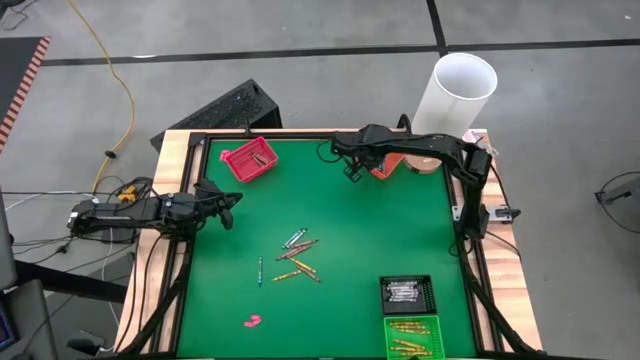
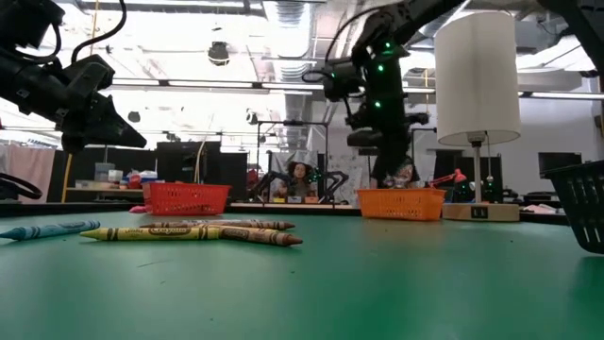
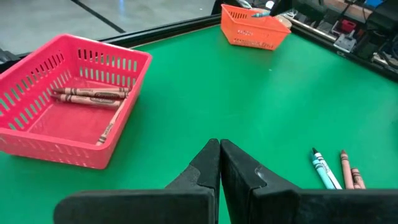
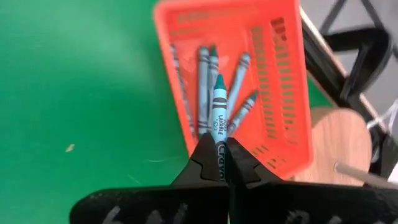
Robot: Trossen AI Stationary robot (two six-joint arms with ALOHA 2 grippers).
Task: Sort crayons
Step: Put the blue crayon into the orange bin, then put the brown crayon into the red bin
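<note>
My right gripper (image 4: 217, 146) hangs over the orange basket (image 4: 283, 93) at the table's far side and is shut on a blue-teal crayon (image 4: 219, 106). Several blue and grey crayons (image 4: 204, 81) lie in that basket. Loose crayons (image 1: 297, 256) lie flat on the green mat mid-table. The red basket (image 3: 74, 106) at the far left holds reddish crayons (image 3: 93, 95). My left gripper (image 3: 219, 152) waits shut and bare above the table's left edge (image 1: 228, 208). My right gripper pinches the blue-teal crayon's blunt end (image 4: 219, 142) between its two fingers. The fingers slant down from above, and the crayon runs on along them, its pointed tip (image 4: 219, 79) sticking out beyond the fingertips. The crayon is lifted clear, above the orange basket's inside.
A black tray (image 1: 408, 293) and a green tray (image 1: 412, 337) with yellow crayons stand at the near right. A small pink lump (image 1: 251, 321) lies near the front edge. A tall white cylinder (image 1: 455, 95) stands beyond the far right corner.
</note>
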